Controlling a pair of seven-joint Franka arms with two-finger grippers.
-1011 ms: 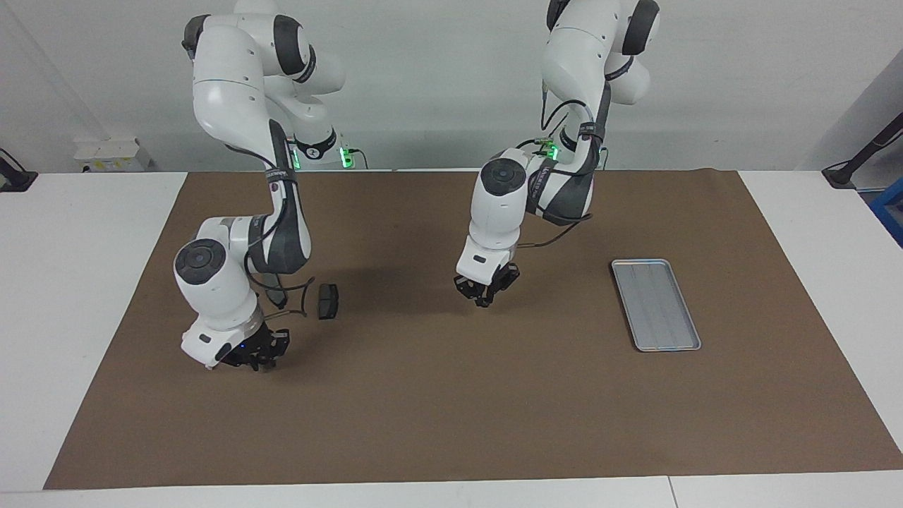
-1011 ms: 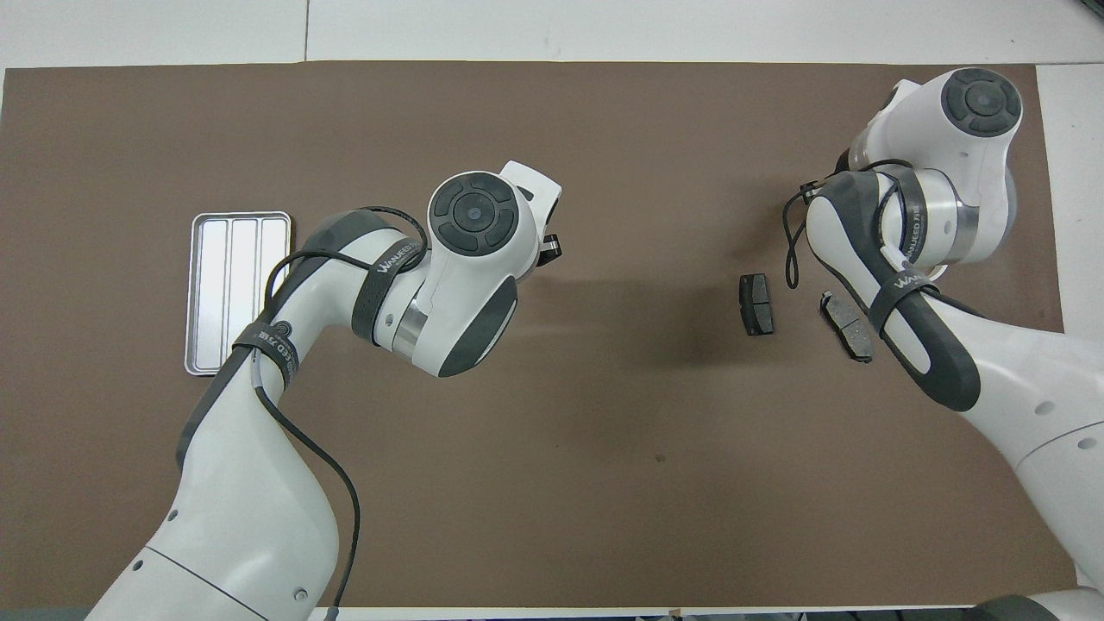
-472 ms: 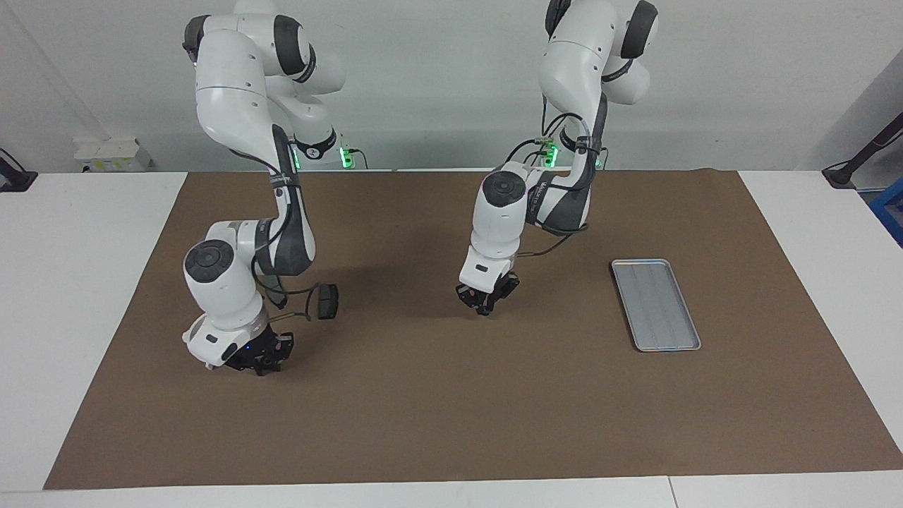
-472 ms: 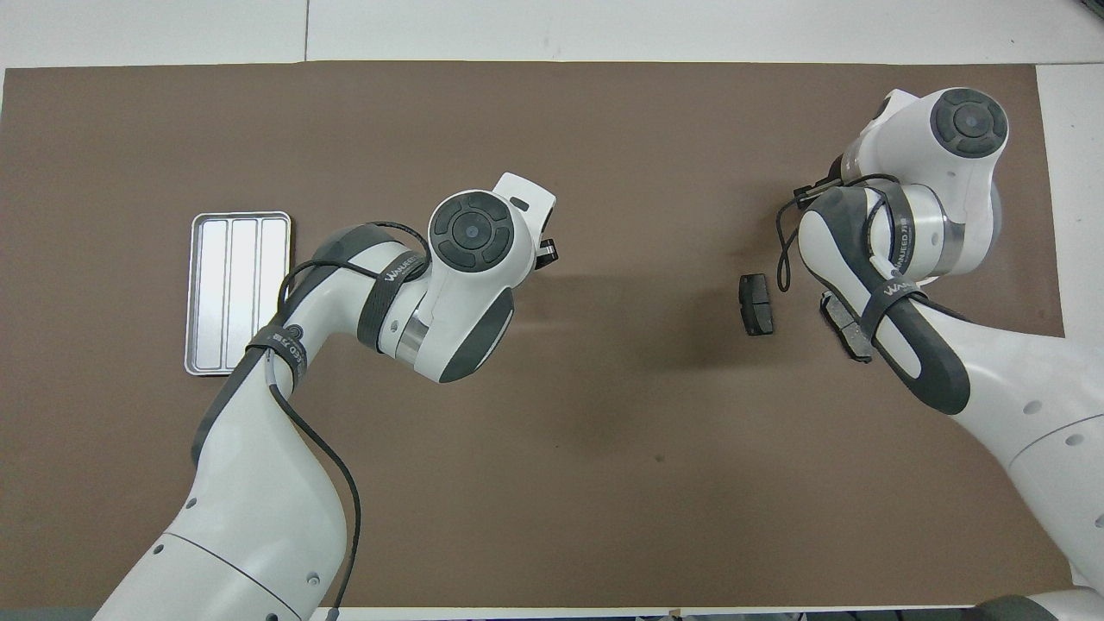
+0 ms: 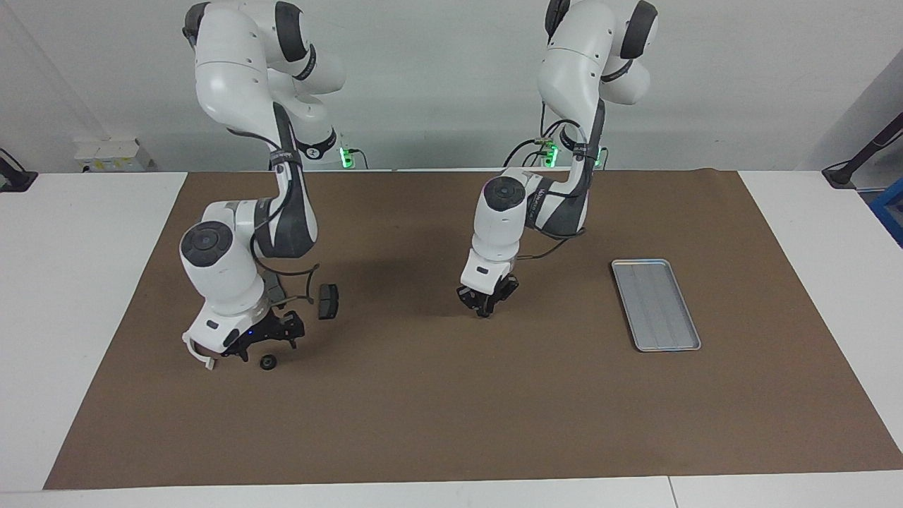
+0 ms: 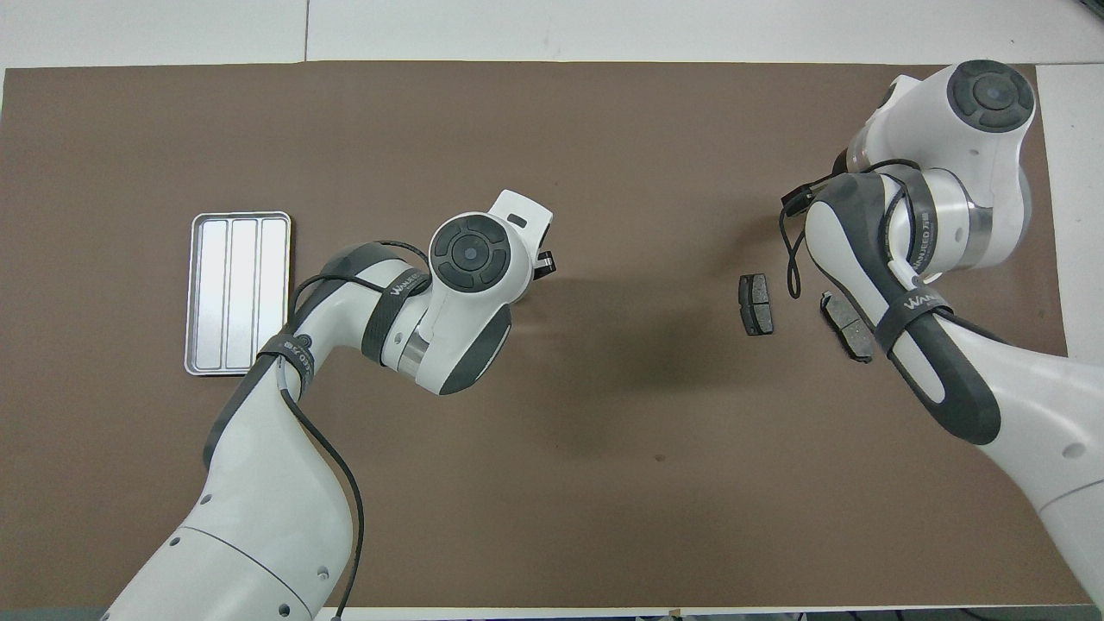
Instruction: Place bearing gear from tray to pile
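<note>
Resting now below opened right tool [image 5: 264, 343]: bearing gear [image 5: 267, 363]

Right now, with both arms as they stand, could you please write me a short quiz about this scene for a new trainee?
1. True or false: the bearing gear lies in the tray.
2. Which gripper is shut? A. the left gripper; B. the right gripper; C. both.
3. Fill in: the gear lies on the brown mat just under the ___ gripper, a little farther from the robots than a dark brake pad.

Key: 1. False, it lies on the mat and the tray is empty. 2. A. 3. right.
</note>
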